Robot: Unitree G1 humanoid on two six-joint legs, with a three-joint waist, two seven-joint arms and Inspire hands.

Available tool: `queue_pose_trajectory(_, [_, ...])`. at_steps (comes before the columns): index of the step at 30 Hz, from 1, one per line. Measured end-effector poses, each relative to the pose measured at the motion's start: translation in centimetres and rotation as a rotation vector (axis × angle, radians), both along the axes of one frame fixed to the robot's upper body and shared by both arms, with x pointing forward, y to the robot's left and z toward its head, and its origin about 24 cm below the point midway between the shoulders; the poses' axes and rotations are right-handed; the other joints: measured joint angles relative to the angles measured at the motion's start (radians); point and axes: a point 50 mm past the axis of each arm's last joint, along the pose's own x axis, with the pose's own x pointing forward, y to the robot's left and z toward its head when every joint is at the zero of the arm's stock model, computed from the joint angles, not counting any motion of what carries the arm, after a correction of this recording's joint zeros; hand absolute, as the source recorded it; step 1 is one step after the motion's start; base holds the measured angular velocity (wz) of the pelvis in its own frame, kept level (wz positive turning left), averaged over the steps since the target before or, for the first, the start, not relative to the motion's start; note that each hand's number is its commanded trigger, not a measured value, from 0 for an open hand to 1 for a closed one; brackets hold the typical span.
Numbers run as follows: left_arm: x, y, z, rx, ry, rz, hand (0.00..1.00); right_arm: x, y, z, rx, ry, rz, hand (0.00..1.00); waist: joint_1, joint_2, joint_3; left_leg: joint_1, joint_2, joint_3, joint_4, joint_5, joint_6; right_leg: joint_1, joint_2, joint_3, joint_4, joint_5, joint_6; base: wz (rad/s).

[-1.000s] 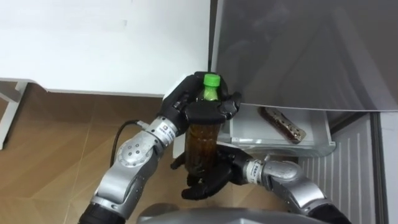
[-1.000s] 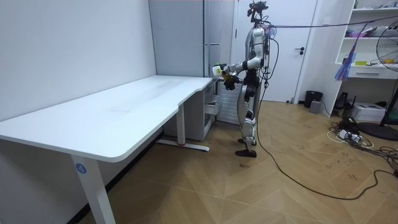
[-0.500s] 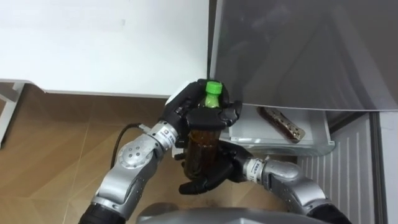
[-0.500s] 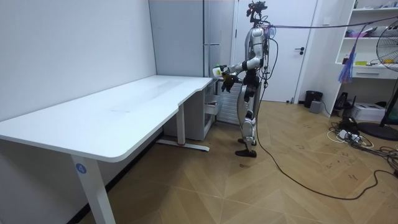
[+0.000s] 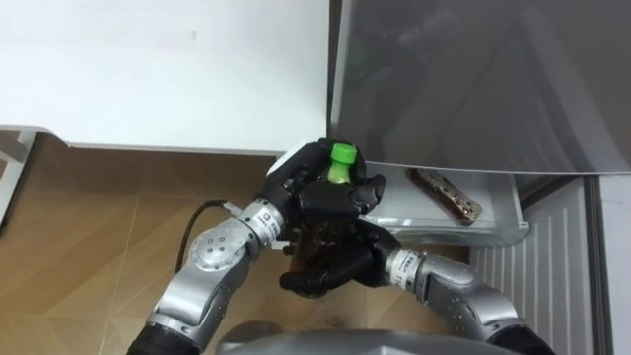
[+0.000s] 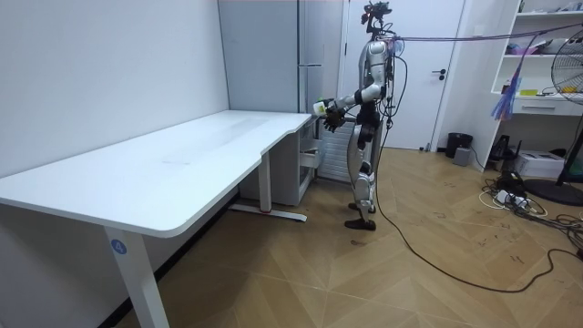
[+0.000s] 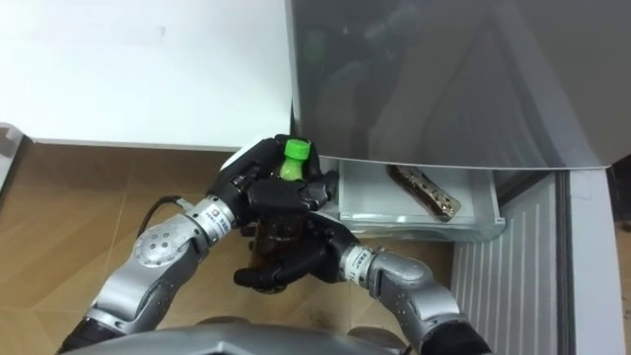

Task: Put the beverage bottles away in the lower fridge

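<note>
A brown drink bottle (image 5: 315,239) with a green cap (image 5: 342,154) is upright in front of me, held in my left hand. My left hand (image 5: 301,182) is curled round its neck and shoulder, just under the cap. Coming in from below, my right hand (image 5: 340,264) is open at the bottle's lower part, hiding most of the body. The right eye view has the same grip, with the cap (image 7: 296,150) above the left hand (image 7: 258,184) and the right hand (image 7: 294,260). The open lower fridge drawer (image 5: 498,225) lies just right of the hands. In the room view I stand at the fridge (image 6: 314,55).
A brown wrapped packet (image 5: 447,196) lies in the drawer. The grey fridge door (image 5: 473,79) is above it, and the white desk (image 5: 168,69) lies to the left. Wood floor lies under my arms. A ribbed white panel (image 5: 552,266) is at the lower right.
The bottle has sunk a little and shifted slightly right towards the drawer. My right hand has opened at its lower part, covering more of the body.
</note>
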Motion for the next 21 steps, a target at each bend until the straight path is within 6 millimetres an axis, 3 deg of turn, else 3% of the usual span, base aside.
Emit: queue_pose_trajectory(21, [0.18, 0.54, -0.01, -0.008, 0.006, 0.028, 1.0, -0.31, 0.38, -0.11, 0.014, 0.005, 0.02, 1.0, -0.002, 0.004, -0.0036, -0.001, -0.001, 0.002, 0.003, 0.0, 0.0, 0.003, 0.0, -0.006, 0.0, 0.0, 0.0, 0.0])
